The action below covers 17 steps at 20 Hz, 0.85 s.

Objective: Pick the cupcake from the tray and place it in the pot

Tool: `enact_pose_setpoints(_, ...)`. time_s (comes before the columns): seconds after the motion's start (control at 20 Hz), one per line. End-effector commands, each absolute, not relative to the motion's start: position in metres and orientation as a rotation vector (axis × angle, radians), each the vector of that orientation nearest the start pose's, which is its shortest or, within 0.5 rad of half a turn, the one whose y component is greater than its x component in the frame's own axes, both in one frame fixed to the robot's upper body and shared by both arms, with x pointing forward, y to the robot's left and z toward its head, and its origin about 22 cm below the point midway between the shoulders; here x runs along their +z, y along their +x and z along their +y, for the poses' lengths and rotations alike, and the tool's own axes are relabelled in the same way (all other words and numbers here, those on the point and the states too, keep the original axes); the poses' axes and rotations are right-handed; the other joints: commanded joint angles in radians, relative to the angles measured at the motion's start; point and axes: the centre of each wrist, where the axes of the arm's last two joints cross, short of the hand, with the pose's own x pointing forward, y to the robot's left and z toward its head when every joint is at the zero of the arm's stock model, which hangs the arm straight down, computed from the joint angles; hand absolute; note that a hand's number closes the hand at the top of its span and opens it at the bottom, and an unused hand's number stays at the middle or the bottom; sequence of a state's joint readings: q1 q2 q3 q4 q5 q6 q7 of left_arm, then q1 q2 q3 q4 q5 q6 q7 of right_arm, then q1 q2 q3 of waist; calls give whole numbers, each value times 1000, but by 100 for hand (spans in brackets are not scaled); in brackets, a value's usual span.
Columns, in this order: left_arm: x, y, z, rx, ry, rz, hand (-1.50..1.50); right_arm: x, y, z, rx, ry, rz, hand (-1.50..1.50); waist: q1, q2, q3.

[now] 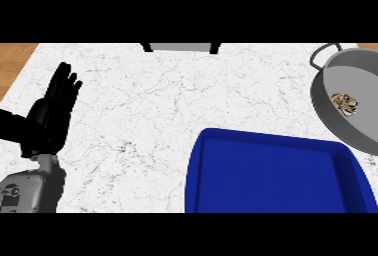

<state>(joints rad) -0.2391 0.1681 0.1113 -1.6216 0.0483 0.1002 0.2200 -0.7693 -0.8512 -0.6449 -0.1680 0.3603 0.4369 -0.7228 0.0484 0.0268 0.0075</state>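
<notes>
White marble-patterned desk (148, 100) with grey veining fills most of the head view, with strips of brown wood visible past its far left and far right corners. At the left edge, the robot's left hand (50, 117), black and mounted on a grey forearm (33, 192), stands with its fingers straight and spread slightly, pointing toward the far side of the desk; it holds nothing and touches no object. At the far edge of the desk, near the middle, a grey block with black sides (181, 47) is partly cut off by the frame. Lower right of centre lies a deep-blue rectangular tray (221, 200) with a raised rim and rounded corners; its visible floor is bare blue. At the right edge, just beyond the tray's far right corner, sits a round grey metal pot (332, 80) with a loop handle at its far side. Inside the pot, on its floor, rests the small brown-and-cream cupcake (345, 103). The right hand does not appear.
</notes>
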Motion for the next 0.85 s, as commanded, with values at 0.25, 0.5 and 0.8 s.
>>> enact_pose_setpoints(0.25,90,299,267,29,167,-1644,0,127,280,-572,142,-295,-1802,-150,0,4,3)
enact_pose_setpoints(0.5,88,292,267,33,146,-1647,0,141,259,-590,160,-307,-1767,-150,6,3,5)
enact_pose_setpoints(0.8,86,295,262,45,142,-1643,0,130,255,-589,153,-304,-1783,-150,-3,4,6)
